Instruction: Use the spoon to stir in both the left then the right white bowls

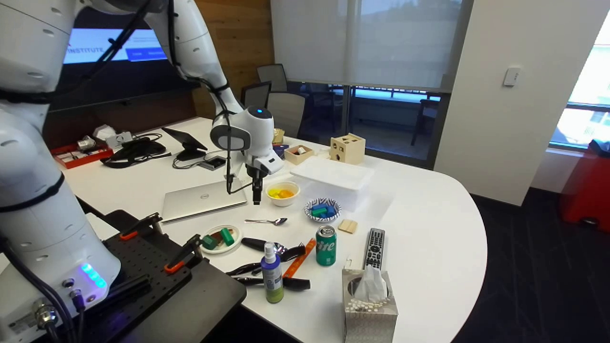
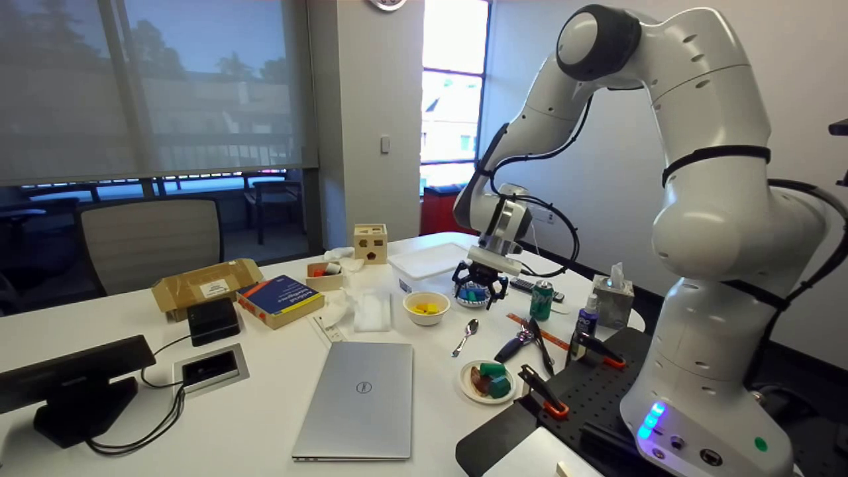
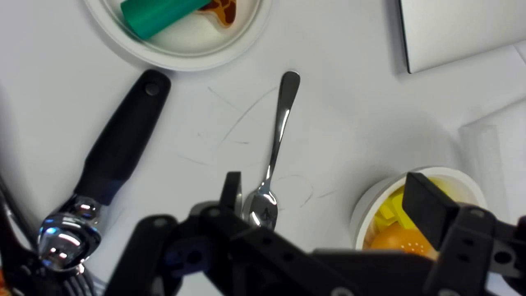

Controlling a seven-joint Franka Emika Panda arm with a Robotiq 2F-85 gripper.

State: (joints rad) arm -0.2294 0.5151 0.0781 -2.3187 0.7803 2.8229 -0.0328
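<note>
The metal spoon (image 1: 279, 221) lies flat on the table, and it also shows in the wrist view (image 3: 280, 127). A white bowl (image 1: 283, 202) with yellow and orange pieces stands beyond it; it appears in the wrist view (image 3: 361, 213), partly behind a finger. A second bowl (image 1: 323, 219), white with a dark pattern and blue and green pieces inside, stands beside it and is out of the wrist view. My gripper (image 3: 324, 185) is open and empty above the table, with the spoon's head by one finger and the yellow bowl under the other.
A white plate (image 3: 185, 61) with toy food and a black-handled utensil (image 3: 123, 135) lie near the spoon. A laptop (image 1: 205, 199), a lidded plastic box (image 1: 333, 172), a green can (image 1: 326, 247), a spray bottle (image 1: 272, 278) and a tissue box (image 1: 369, 312) stand around.
</note>
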